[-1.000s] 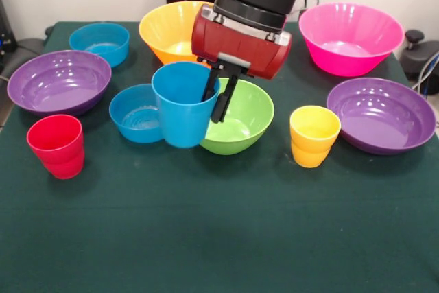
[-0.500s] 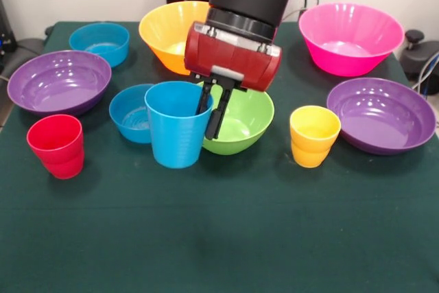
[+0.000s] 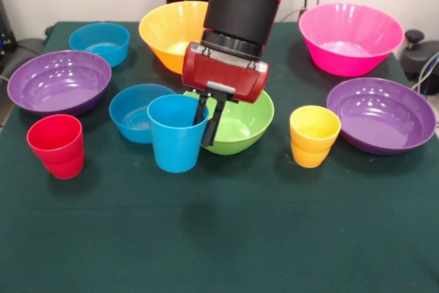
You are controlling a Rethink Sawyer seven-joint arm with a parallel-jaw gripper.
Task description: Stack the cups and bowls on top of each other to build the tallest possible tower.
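The robot's hand [image 3: 208, 120] pinches the right rim of the plain tapered blue plastic cup [image 3: 176, 135], one finger inside, cup upright, hanging at the hand's seven o'clock.

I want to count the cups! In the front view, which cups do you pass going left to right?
red cup → blue cup, gripped by the gripper → yellow cup

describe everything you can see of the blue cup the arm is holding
The plain tapered blue plastic cup stands upright and open-topped, glossy, wider at its rim than its base, apparently empty. The gripper pinches its right rim, one of the jaws inside, one outside. It stands before the small blue bowl and lime green bowl, overlapping both.
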